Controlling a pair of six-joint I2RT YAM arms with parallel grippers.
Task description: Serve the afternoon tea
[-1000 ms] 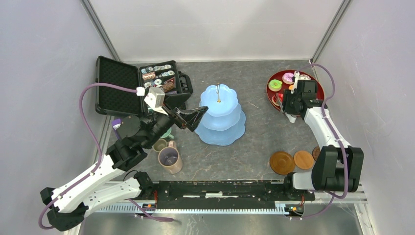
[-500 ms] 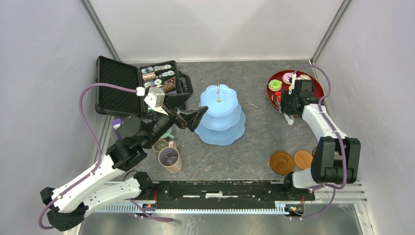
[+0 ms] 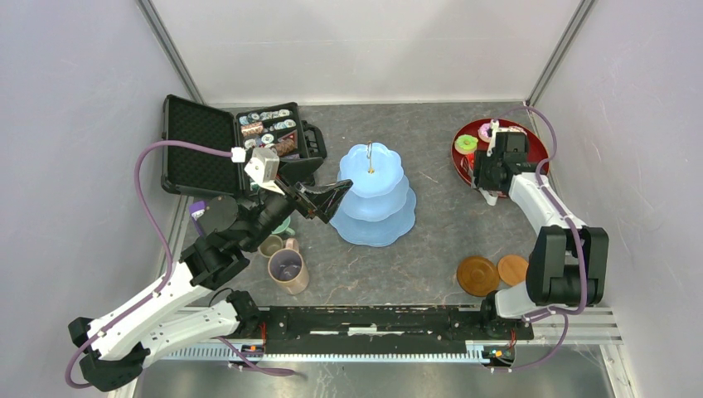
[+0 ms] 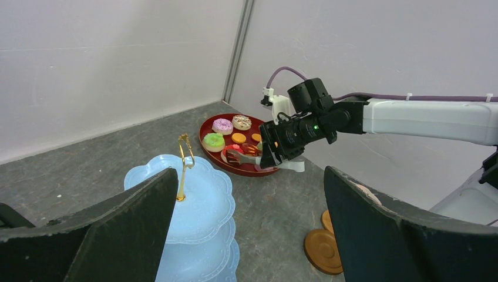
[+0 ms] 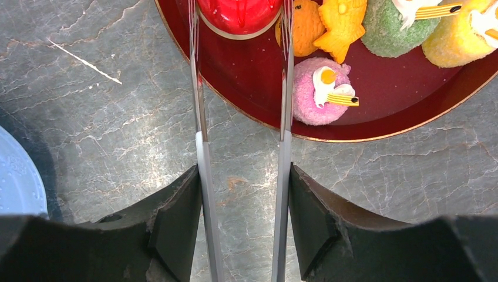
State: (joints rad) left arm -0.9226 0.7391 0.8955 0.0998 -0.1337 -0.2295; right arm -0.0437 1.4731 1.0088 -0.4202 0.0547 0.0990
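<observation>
A grey table carries the tea things, seen from above with the pale-blue three-tier stand at its centre, all three tiers bare. An open black case of small tins lies at 10 o'clock from the stand, and a round dark-red tray of sweets sits at 2 o'clock. The left gripper hangs just beside the stand at 9 o'clock, its jaws wide apart and holding nothing. The right gripper is over the near edge of the tray, clamped on metal tongs whose two arms reach forward to either side of a red cake; whether the tips touch it cannot be told. A tan mug stands at 7 o'clock from the stand, with two brown coasters side by side at 5 o'clock. An olive cup sits just beside the mug at its 11 o'clock, and a green cup shows partly beneath the left arm. On the tray, a pink cake lies at 4 o'clock from the red cake, and orange biscuits lie at its 3 o'clock.
</observation>
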